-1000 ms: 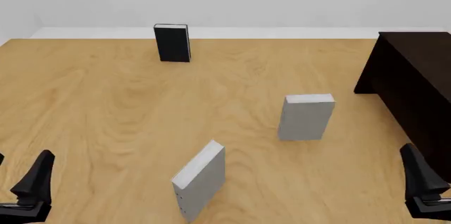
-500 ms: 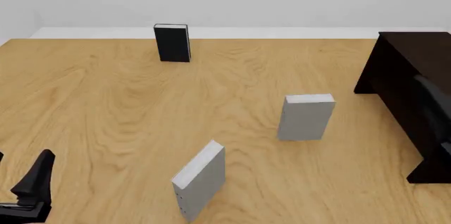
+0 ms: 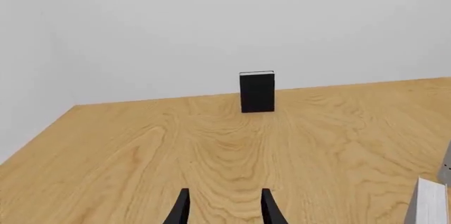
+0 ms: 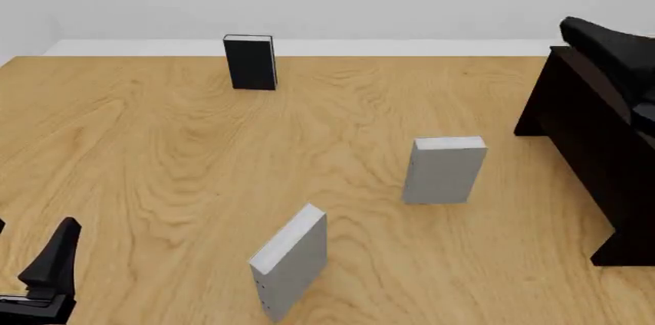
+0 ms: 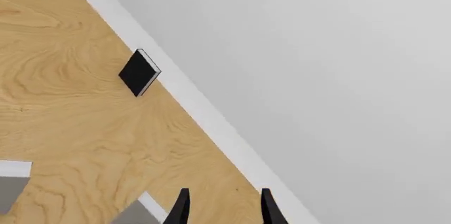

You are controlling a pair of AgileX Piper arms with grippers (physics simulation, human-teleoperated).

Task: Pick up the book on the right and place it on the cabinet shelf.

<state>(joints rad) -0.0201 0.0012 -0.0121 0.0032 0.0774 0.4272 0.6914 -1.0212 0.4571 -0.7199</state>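
Observation:
The book [image 4: 443, 169] stands upright, pale grey-white, right of the table's middle; the right wrist view catches a corner of the book [image 5: 134, 213]. The very dark cabinet shelf [image 4: 599, 129] fills the right side. My right gripper [image 5: 224, 211] is open with nothing between its fingers. Its arm [image 4: 603, 45] hangs high over the cabinet's far end, well away from the book. My left gripper [image 4: 46, 271] sits at the near left corner; the left wrist view shows that gripper [image 3: 225, 211] open and empty.
A black book [image 4: 250, 62] stands near the far edge, also visible as the black book [image 3: 257, 92] and the black book [image 5: 139, 72]. A slimmer grey book [image 4: 290, 260] stands at the near middle, partly seen as the grey book [image 3: 428, 205] and the grey book [image 5: 12, 184].
My right arm has risen from the near right corner, past the cabinet's front, to high above its far end. The left arm and all three books have stayed put.

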